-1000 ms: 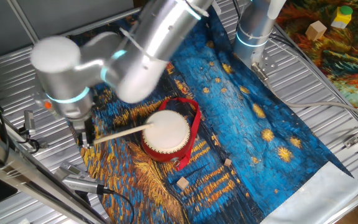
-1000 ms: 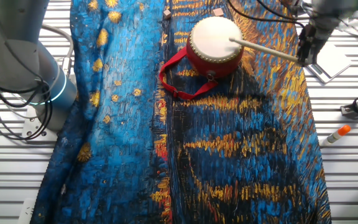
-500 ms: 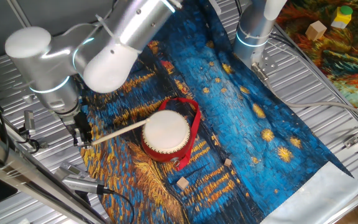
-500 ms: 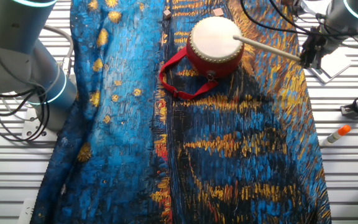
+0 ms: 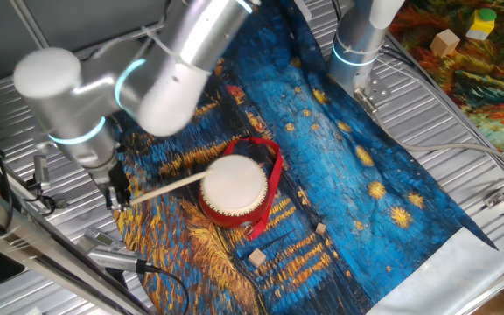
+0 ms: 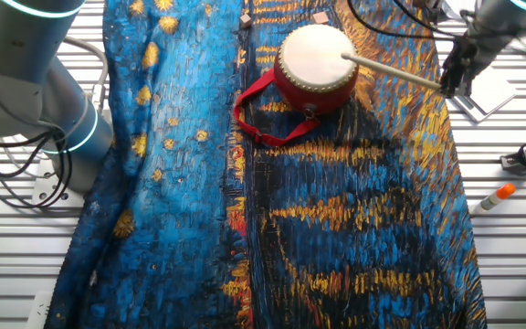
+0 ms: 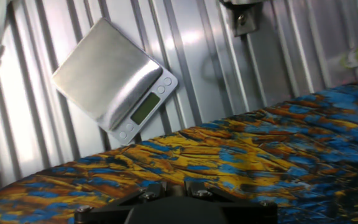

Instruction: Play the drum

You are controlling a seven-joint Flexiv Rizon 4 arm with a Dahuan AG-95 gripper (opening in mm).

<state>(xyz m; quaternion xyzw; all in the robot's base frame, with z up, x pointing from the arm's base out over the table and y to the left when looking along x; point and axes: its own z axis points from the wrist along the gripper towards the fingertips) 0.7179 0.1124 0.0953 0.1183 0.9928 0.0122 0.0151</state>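
- Bottom edge of the hand view: just the dark claw, fingertips in frame.
- Past that in the hand view, a band of yellow-and-blue painted cloth [image 7: 278, 155] across the lower half, then ribbed metal table [image 7: 197, 56] with a small silver digital scale [image 7: 114, 78] lying tilted at upper left.
- In one fixed view, low in the frame on the cloth: two little wooden blocks [image 5: 256, 257], one right below the drum, another a bit to the right.
- Drum [image 5: 233, 188] sitting upright on the cloth, center of that frame, cream skin facing up, red ribbon strap [image 5: 274, 175] looping round its right side.
- Thin wooden stick [image 5: 164, 186] running from the drum's left rim out to the gripper [image 5: 116, 194] at left, tip resting on or right at the edge of the skin.
- Gripper clamped on the far end of the stick, hanging at the cloth's edge; same thing in the other fixed view, gripper [image 6: 452, 78] at upper right, stick [image 6: 391, 71] reaching left onto the drum [image 6: 316, 57] at top center.
- Further back in one fixed view: silver arm [image 5: 147, 70] arching over the upper left, second arm base [image 5: 357, 44] at the top right.
- Orange-capped marker [image 6: 493, 196] on the bare table, right side of the other fixed view.
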